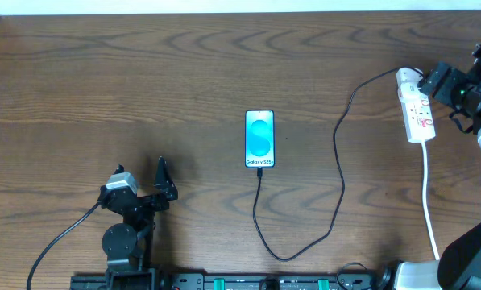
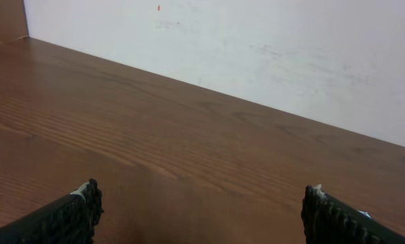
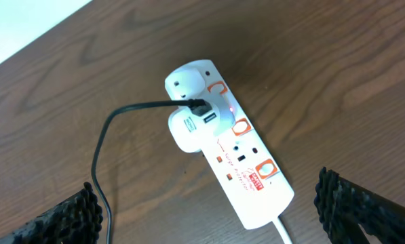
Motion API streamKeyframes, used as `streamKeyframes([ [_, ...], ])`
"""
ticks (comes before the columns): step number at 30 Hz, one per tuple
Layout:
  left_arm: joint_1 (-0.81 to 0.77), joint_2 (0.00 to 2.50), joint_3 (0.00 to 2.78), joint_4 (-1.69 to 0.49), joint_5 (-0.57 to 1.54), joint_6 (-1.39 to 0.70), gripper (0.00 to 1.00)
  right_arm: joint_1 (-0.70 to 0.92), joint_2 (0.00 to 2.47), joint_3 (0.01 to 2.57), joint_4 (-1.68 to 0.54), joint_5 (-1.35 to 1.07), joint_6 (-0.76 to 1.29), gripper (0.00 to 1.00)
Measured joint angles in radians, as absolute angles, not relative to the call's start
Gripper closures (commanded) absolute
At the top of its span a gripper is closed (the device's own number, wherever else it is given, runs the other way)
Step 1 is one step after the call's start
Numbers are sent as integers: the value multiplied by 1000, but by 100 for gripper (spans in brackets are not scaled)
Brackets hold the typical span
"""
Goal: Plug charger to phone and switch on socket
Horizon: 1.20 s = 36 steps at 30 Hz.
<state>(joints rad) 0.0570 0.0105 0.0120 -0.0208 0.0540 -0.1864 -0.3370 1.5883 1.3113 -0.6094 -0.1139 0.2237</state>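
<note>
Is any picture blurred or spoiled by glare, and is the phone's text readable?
Overhead: even light, no glare, the phone text just readable. Left wrist: soft focus on table and wall. Right wrist: the socket is sharp, jaws at the corners softer.

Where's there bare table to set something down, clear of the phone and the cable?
Biggest bare patch: far left, from the phone to the table edge, beyond the left hand. A narrower strip lies between phone and charger cable. Crowded at right, around the socket.
</note>
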Motion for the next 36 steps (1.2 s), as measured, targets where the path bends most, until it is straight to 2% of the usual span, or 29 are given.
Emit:
streamKeyframes([
  [5, 57, 10, 12, -21, 54, -186, 5, -337, 1560, 1284, -623, -114, 224, 1],
  [9, 57, 11, 14, -22, 54, -186, 5, -335, 1450, 1141, -496, -114, 225, 1],
  [16, 57, 10, 19, -28, 57, -186, 5, -268, 1155, 659, -35, -112, 227, 1],
  [22, 56, 10, 20, -30, 57, -186, 5, -246, 928, 384, 215, -112, 241, 1],
  [34, 56, 10, 20, -30, 57, -186, 5, -242, 535, 66, 359, -112, 301, 1],
  [36, 56, 10, 20, -30, 57, -186, 5, -233, 480, 24, 319, -109, 302, 1],
])
